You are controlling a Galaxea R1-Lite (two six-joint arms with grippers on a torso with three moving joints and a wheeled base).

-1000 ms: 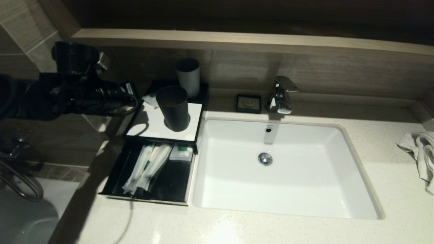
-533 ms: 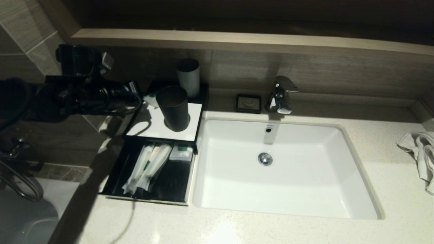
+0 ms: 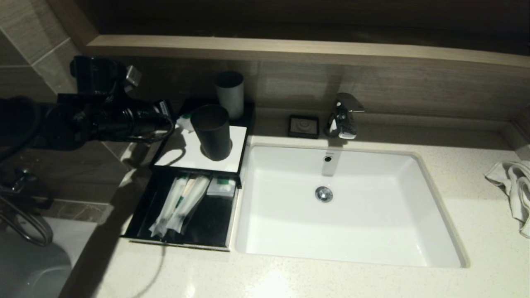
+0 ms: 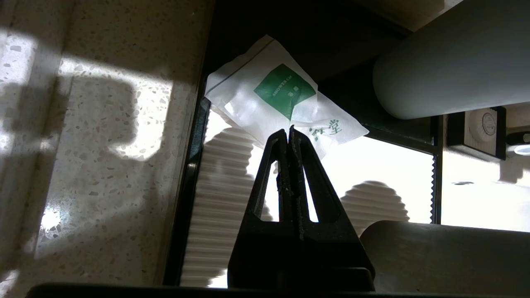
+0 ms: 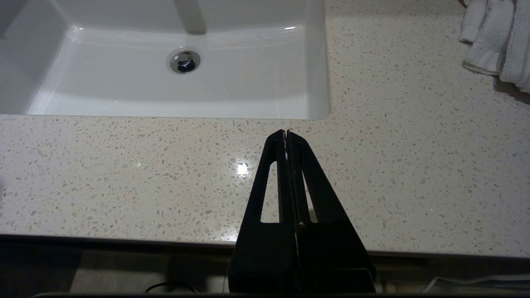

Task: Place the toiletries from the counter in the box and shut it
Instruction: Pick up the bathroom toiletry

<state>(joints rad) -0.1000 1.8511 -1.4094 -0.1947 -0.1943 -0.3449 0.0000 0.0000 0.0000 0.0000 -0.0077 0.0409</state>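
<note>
Beside the sink (image 3: 352, 207), speckled stone counter (image 3: 476, 215).

Green label (image 4: 285, 90) on white sachet (image 4: 265, 99): "SHOWER CAP"; green Chinese character "堂" beside.

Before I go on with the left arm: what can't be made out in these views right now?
- Left gripper: in the head view the dark wrist hides the jaws; only the left wrist view shows them shut on the sachet.
- Sachet: the jaws cover its near edge.
- Drawer: its back is under the box top.
- Box top: the black cup hides part of it.
- Towel: cut off at the head view's right edge.
</note>
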